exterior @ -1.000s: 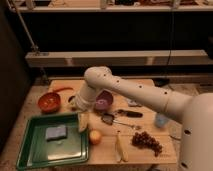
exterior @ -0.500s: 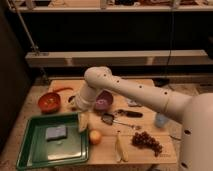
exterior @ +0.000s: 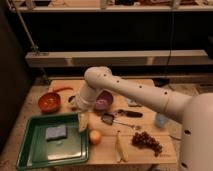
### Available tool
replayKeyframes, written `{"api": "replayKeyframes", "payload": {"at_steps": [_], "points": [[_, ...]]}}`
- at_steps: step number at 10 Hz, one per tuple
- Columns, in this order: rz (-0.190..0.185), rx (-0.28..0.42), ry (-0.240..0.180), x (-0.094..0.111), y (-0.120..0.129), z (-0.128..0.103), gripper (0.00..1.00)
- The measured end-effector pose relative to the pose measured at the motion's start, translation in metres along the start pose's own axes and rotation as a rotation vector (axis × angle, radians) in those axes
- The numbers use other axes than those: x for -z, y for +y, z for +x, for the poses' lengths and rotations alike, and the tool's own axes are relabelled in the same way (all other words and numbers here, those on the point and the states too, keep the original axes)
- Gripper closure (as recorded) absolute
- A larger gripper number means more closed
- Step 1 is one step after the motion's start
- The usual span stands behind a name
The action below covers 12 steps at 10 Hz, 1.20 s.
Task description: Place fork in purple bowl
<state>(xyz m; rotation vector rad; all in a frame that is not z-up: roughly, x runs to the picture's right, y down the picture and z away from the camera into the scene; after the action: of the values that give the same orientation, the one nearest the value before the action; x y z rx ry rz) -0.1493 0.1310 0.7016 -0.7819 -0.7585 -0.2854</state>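
Jaws: open. The gripper is held well above the desk [exterior: 145, 86], just beside the left rim of the purple bowl [exterior: 105, 102] as the camera sees it.

Fork [exterior: 126, 125]: read as the thin pale line lying flat on the desk, on the camera's side of the bowl and to its right. It is just beside the dark square-headed item [exterior: 107, 118] and below the black-handled utensil [exterior: 131, 113]. This identification is tentative, since the line is very faint.

Governing relation: the fork lies to the picture's right of the gripper and nearer the camera, with the bowl between the two. Its long axis runs roughly left to right, dipping slightly toward the right end. In my judgement, the gripper must cross over or around the bowl and close across that axis, taking care not to catch the two neighbouring utensils.
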Motion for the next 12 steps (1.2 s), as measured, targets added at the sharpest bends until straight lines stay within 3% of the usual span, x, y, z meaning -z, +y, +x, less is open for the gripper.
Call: {"api": "replayKeyframes", "payload": {"at_steps": [6,9,10,12], "points": [[0.012,-0.010,0.004,0.002,0.000,0.002,0.20],[0.111,-0.096,0.054,0.027,0.015,0.021,0.20],[0.154,-0.137,0.087,0.046,0.031,0.039,0.20],[0.202,-0.197,0.141,0.073,0.056,0.070,0.20]]}}
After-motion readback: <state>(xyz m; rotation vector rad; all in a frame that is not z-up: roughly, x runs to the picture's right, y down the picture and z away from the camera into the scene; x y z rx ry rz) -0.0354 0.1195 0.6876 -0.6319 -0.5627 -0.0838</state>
